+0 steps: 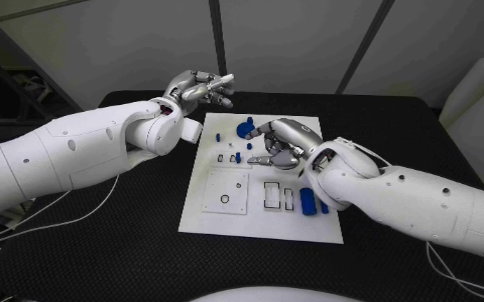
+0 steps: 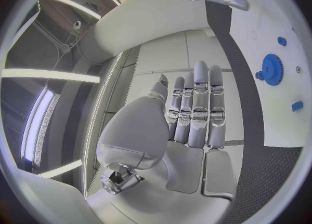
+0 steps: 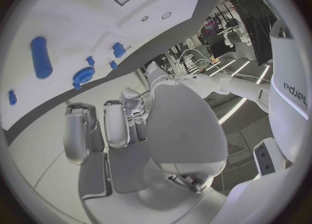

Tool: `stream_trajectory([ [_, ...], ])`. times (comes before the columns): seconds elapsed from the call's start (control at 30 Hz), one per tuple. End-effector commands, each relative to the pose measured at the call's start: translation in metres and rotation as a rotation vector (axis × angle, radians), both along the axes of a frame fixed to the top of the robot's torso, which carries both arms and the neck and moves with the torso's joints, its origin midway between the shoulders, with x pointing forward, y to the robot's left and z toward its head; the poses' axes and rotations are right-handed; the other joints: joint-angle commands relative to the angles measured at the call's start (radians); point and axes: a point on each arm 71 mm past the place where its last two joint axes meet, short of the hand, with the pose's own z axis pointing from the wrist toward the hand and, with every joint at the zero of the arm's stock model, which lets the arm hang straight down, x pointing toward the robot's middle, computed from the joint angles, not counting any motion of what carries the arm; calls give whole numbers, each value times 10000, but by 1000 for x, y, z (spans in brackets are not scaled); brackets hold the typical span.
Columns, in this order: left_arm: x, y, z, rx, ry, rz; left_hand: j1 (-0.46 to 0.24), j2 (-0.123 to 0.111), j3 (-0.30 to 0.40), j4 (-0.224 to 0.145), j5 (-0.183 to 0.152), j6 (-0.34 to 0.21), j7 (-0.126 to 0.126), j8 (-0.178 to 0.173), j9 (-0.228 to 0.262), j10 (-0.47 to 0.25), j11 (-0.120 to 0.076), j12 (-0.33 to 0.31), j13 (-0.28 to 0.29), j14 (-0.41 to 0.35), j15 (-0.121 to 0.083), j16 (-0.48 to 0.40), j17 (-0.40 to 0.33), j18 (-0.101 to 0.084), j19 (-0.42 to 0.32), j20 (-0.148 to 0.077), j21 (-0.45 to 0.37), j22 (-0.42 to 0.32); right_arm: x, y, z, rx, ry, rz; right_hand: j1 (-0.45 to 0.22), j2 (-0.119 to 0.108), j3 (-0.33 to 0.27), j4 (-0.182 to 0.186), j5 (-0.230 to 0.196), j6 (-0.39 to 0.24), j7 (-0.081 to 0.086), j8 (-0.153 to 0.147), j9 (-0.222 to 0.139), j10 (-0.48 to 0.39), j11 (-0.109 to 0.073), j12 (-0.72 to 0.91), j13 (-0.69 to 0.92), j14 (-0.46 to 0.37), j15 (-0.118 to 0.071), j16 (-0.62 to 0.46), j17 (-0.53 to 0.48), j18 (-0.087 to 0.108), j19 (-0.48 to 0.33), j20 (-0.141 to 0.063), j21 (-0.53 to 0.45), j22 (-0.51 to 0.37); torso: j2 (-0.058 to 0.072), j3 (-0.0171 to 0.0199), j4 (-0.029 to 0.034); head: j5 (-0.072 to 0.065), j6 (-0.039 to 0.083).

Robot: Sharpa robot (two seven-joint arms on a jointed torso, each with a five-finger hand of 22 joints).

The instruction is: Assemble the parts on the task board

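The white task board [image 1: 260,226] lies mid-table. A blue gear [image 1: 245,131] stands near its far end, a blue cylinder [image 1: 308,201] and a short peg [image 1: 324,207] lie near its right edge, and small blue pieces [image 1: 237,156] sit mid-board. My left hand [image 1: 202,89] is raised beyond the board's far left corner; its fingers [image 2: 198,109] are straight and hold nothing. My right hand [image 1: 283,145] hovers over the board just right of the gear, fingers curled in, with nothing visible in them [image 3: 117,125]. The gear [image 3: 82,74] lies just left of that hand, and the cylinder nearer to me than it.
The black table [image 1: 121,246] surrounds the board. A raised white square [image 1: 227,193] and rectangular slots [image 1: 272,195] occupy the board's near half. Cables [image 1: 61,211] trail off the table's left side. Grey wall panels stand behind.
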Motion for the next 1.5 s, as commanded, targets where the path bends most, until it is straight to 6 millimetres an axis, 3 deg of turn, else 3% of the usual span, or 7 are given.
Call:
stream_trajectory([
  [0.03, -6, -7, -11, 2767, 760, -1485, -39, 111, -119, 29, 148, 316, -231, 90, 146, 590, -262, 97, 133, 634, -373, 1096, 855, -118, 811, -379, 711, 364, -4, -16, 16, 1442, 884, 553, 173, 157, 137, -61, -3, 253, -53, 38, 12, -393, -42, -850, -718, -83, -81, -444, -515, 294, -110, -57, -455, 869, -171, 31, -49, 34, -13],
  [0.17, -8, -6, -18, 4372, 1189, -1754, -268, 98, -257, 240, 596, 293, -296, 74, 418, 974, -397, 252, 567, 720, -570, 4058, 3818, -170, 973, -533, 1382, 801, -3, -41, 24, 2086, 1942, 263, 191, 415, 237, -127, 0, 316, -59, -48, -30, -808, -47, -1863, -1597, -320, -92, -1216, -1383, 469, -539, -76, -1140, 147, -308, 54, -50, 68, -26],
  [0.27, -10, -6, -25, 5816, 1754, -2062, -589, 15, -526, 546, -62, 242, -331, 118, 719, 1248, -442, 761, 1327, 671, -583, 6313, 6269, -170, 894, -628, 1923, 1188, -1, -64, 31, 2507, 2469, -137, 193, 464, 249, -276, 3, 342, -63, -145, -70, -864, -51, -2301, -2064, -326, -100, -1602, -1696, 530, -654, -84, -1464, -156, -410, 95, -57, 105, -81],
  [0.4, -10, -7, -33, 7714, 2429, -2255, -850, 13, -891, 998, -105, 141, -432, 341, 1354, 1429, -623, 2830, 3967, 775, -720, 9141, 9367, -350, 1322, -791, 3695, 3187, 3, -89, 35, 2737, 2828, -671, 158, 433, 218, -326, -4, 342, -64, -183, -84, -831, -54, -2351, -2157, -294, -102, -1677, -1720, 535, -645, -89, -1525, -203, -528, 126, -76, 117, -137],
  [0.47, -9, -10, -36, 8280, 2662, -2257, -879, -41, -1049, 1183, -150, 157, -506, 544, 1719, 1618, -670, 4899, 6356, 871, -780, 10206, 10581, -536, 1685, -846, 4743, 4563, 5, -97, 36, 2769, 2905, -874, 161, 427, 215, -346, -2, 333, -65, -196, -90, -816, -55, -2352, -2173, -280, -102, -1683, -1709, 536, -640, -90, -1536, -210, -576, 146, -83, 148, -165],
  [0.67, -4, -23, -40, 9295, 3061, -2260, -871, -200, -1385, 1979, -150, -309, -646, 1341, 3427, 1629, -805, 8097, 10273, 1058, -868, 11723, 12416, -862, 2241, -942, 6793, 7332, 8, -109, 36, 2809, 3145, -1039, 127, 398, 186, -378, 7, 307, -64, -224, -102, -762, -53, -2331, -2198, -246, -103, -1712, -1695, 532, -611, -92, -1550, -211, -619, 162, -78, 167, -234],
  [1.5, 15, -56, -58, 11946, 3804, -2914, -1163, -463, -1123, 2449, -125, -710, -686, 1808, 4955, 1607, -823, 8622, 11304, 1089, -896, 11907, 12667, -918, 2182, -954, 7249, 7984, 14, -114, 35, 2665, 3267, -1357, 110, 380, 221, -516, 523, 276, -66, -238, -115, -694, -63, -2323, -2328, -155, -114, -1811, -1643, 531, -545, -107, -1635, -252, -585, 154, -81, 235, -469],
])
